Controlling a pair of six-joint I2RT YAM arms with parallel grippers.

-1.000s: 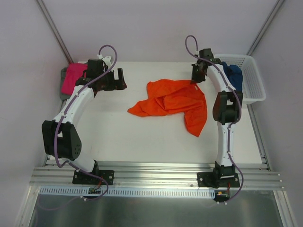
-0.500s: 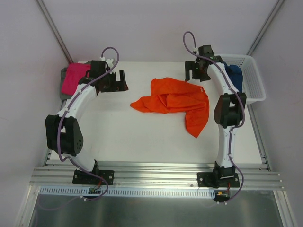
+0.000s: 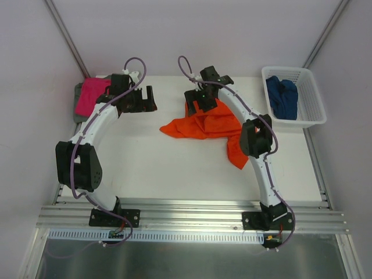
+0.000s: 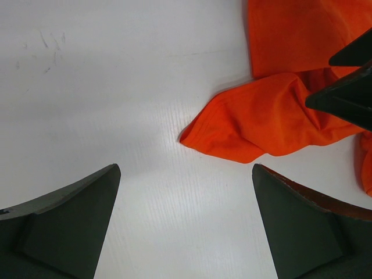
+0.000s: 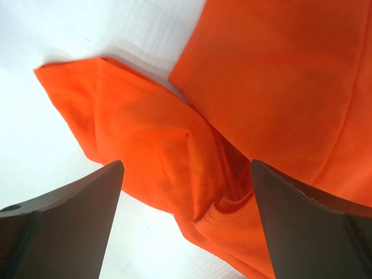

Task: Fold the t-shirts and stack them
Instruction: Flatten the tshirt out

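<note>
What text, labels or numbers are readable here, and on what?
No text is readable in any view.
orange t-shirt: plain, no print or tag showing.
pink t-shirt and dark blue t-shirt: no print visible.
white basket: no label seen.
table: only faint scuff marks, not writing.

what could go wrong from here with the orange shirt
1. The orange shirt lies bunched in overlapping folds under the open right gripper. Closing there may pinch several layers and lift a clump instead of one edge.
2. The open left gripper is over bare table, beside the shirt's corner and not above it. A pull from the right side alone could twist the cloth.
</note>
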